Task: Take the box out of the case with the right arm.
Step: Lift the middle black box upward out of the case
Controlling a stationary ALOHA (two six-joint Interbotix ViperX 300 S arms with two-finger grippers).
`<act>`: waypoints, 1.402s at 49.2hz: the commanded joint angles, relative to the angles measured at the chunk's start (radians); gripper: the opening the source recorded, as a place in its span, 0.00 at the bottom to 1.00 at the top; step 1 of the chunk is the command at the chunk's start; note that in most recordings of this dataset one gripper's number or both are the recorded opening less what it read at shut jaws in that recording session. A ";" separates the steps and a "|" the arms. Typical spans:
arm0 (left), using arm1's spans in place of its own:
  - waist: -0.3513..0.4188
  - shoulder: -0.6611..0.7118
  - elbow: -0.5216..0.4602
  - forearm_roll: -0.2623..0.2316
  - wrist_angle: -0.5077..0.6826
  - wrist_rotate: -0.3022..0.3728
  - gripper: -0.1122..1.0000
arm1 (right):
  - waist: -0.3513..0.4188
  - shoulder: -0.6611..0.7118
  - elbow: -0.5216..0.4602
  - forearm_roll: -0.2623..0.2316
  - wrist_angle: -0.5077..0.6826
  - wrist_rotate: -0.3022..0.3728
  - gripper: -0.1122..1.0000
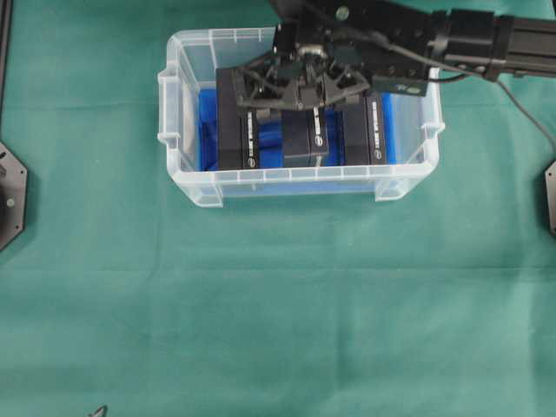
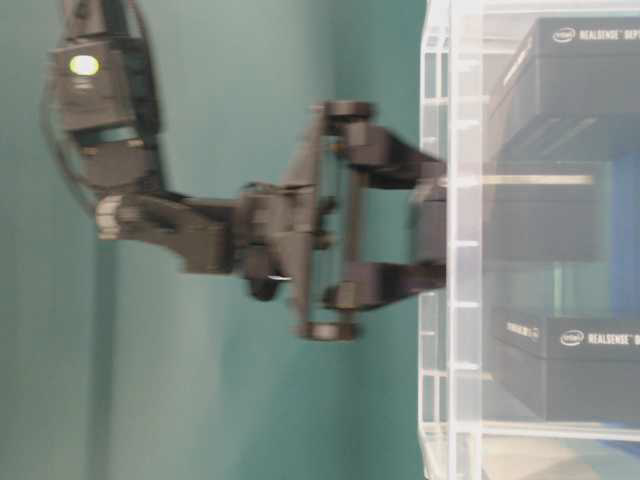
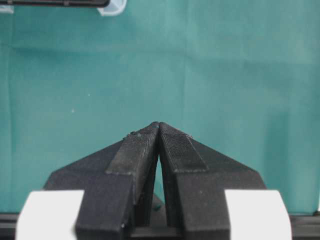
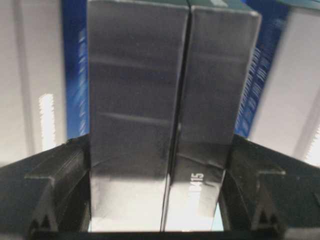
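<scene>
Probably a robotics lab: a surface [image 1: 261,304] draped in plain green cloth, black robot arm bases [image 1: 10,198] bolted at its edges, and cameras mounted on the wrists.

In the overhead view the right arm [image 1: 469,39] runs off the top and right edges of the frame, and its pincer [image 1: 300,109] covers the upper ends of the dark boxes standing in the case [image 1: 187,178], so where the fingertips meet the middle box [image 1: 304,137] is hidden. The table-level view is motion-blurred around the pincer, the case wall is cut off at the right edge, and the box lettering there is only partly legible. In the right wrist view the box fills the middle of the frame, cropped at the top.
</scene>
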 commanded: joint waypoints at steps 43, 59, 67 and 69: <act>-0.003 0.002 -0.018 0.003 0.011 0.000 0.10 | 0.038 -0.058 -0.442 -0.176 0.327 -0.009 0.70; -0.003 0.002 -0.018 0.003 0.011 -0.003 0.10 | 0.038 -0.058 -0.442 -0.176 0.336 -0.009 0.70; -0.003 0.002 -0.017 0.003 0.011 -0.003 0.10 | 0.038 -0.058 -0.440 -0.176 0.356 -0.008 0.70; -0.003 0.002 -0.018 0.003 0.011 -0.003 0.10 | 0.040 -0.058 -0.442 -0.176 0.357 -0.008 0.70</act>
